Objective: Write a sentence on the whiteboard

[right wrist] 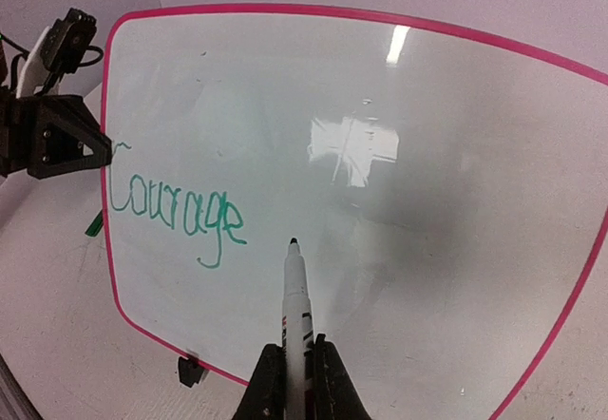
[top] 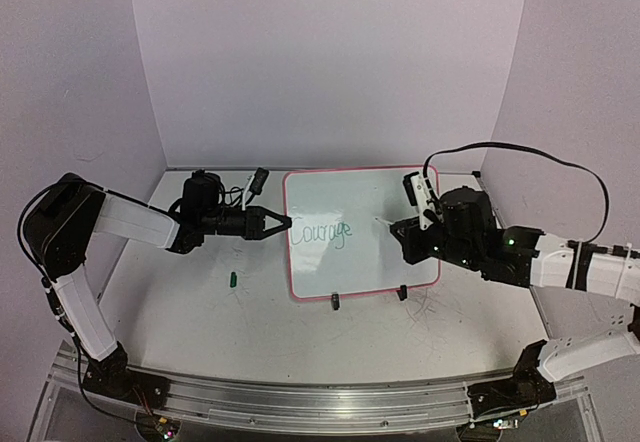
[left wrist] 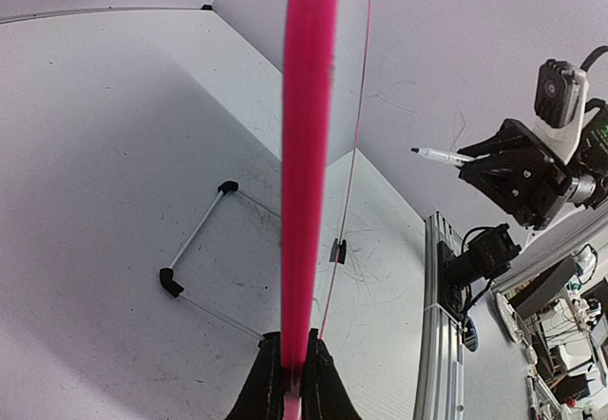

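Only "Courage" (right wrist: 176, 213) of the sentence written, the rest outstanding; left hand (top: 282, 222) clamps the whiteboard (top: 340, 190) frame, right hand (right wrist: 293, 368) grips a marker (right wrist: 295, 292) beside the word.

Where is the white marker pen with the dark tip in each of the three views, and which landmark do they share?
Top external: the white marker pen is right of centre, over the right half of the pink-framed whiteboard.
Left wrist: marker at upper right, tip pointing left.
Right wrist: marker at bottom centre, tip up, right of the green word "Courage".
Shared landmark: the whiteboard's pink frame.
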### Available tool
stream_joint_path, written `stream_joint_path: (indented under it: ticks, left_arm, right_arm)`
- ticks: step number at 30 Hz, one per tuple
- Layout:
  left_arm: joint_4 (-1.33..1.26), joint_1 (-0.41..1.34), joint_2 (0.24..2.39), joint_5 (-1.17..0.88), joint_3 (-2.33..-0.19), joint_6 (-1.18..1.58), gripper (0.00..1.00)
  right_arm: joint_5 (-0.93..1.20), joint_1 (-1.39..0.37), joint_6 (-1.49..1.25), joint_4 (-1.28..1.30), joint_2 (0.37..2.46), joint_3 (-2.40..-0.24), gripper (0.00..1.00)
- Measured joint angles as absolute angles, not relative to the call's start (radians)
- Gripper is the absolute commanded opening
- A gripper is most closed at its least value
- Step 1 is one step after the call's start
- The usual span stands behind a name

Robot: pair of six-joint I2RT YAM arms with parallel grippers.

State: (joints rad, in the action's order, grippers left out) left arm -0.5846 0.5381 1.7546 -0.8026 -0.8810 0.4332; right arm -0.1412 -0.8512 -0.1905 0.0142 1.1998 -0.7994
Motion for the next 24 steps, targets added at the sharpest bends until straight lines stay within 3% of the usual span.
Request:
stream_joint_path:
  ticks: [24]
  left_arm:
    - [-0.585, 0.542, 1.749, -0.79, -0.875, 0.422, 0.0]
  right_arm:
    - [-0.122, -0.841, -0.184, -0.077, 1.361, -0.86, 0.0]
